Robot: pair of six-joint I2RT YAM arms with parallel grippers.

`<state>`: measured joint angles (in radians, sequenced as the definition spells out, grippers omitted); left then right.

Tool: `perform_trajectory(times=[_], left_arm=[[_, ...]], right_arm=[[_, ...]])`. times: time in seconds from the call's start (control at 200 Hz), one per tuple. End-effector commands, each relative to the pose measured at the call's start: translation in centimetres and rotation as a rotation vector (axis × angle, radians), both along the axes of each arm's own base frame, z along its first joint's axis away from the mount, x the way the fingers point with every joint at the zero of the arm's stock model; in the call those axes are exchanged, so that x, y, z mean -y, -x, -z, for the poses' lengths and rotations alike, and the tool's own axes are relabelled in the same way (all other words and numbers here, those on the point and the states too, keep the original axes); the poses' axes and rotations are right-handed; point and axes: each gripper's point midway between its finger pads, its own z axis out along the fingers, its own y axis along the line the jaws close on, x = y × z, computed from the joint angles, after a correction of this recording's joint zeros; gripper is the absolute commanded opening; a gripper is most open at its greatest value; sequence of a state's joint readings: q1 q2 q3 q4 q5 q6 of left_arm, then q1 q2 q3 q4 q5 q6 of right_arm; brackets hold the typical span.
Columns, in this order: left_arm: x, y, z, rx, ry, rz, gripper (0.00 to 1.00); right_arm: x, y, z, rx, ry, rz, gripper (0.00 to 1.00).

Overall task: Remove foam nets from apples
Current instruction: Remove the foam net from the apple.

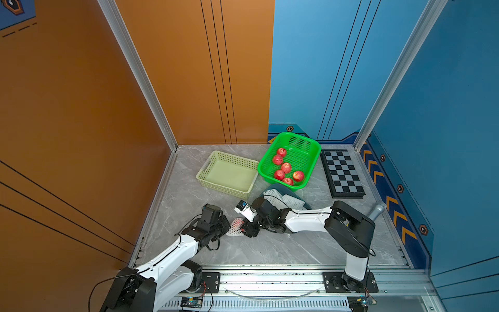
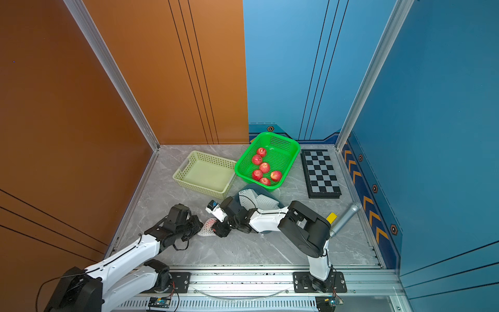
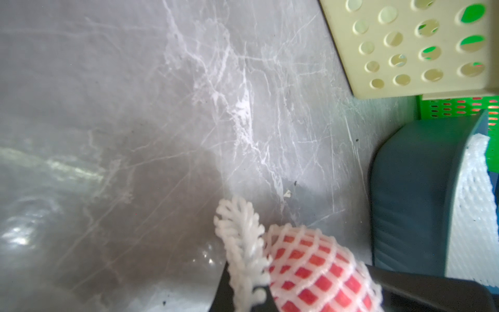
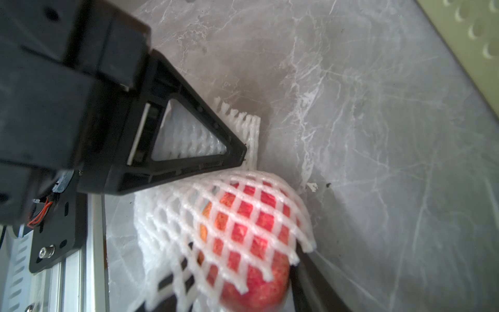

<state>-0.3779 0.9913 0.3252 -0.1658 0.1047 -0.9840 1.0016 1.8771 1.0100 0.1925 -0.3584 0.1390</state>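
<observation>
The table [image 1: 270, 251] is grey marble, with orange and blue walls behind it. In both top views six bare apples [image 1: 286, 167] lie in the green basket [image 1: 316, 151]. The yellow basket [image 1: 224, 188] beside it is empty, and loose nets [image 1: 293, 201] fill the dark bin [image 1: 280, 187]. Nearer the front, the only netted apple [image 1: 237, 223] lies between my left gripper [image 1: 226, 226] and my right gripper [image 1: 247, 231].

In the left wrist view, my left gripper is pinched tight on the bunched end of the foam net [image 3: 243, 243]. Red skin shows through the mesh beside it.

In the right wrist view, the sleeve is stretched from that pinch over the apple [image 4: 256, 286], whose far end already pokes out bare. My right fingers [image 4: 305, 281] stand about half wide, one on either side of the fruit. I cannot tell whether they truly clamp it.

I judge this to be the stripping step, partly done. Next I need a firm right-hand hold on the bare end. Then I pull straight away along the sleeve while my left keeps the net anchored.
</observation>
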Motion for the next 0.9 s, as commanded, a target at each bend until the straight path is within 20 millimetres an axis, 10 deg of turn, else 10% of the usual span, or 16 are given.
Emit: perform_trajectory(times=[0.0, 0.386, 0.896], left_arm=[[-0.4, 0.1, 0.3, -0.008, -0.017, 0.000, 0.00], [-0.3, -0.3, 0.2, -0.012, -0.023, 0.007, 0.00], [-0.2, -0.7, -0.2, -0.002, -0.021, 0.011, 0.00]], right_arm=[[2.8, 0.6, 1.5, 0.006, 0.122, 0.018, 0.53], [5.9, 1.2, 1.2, 0.030, 0.186, 0.028, 0.54], [4.6, 0.5, 0.5, 0.045, 0.152, 0.028, 0.74]])
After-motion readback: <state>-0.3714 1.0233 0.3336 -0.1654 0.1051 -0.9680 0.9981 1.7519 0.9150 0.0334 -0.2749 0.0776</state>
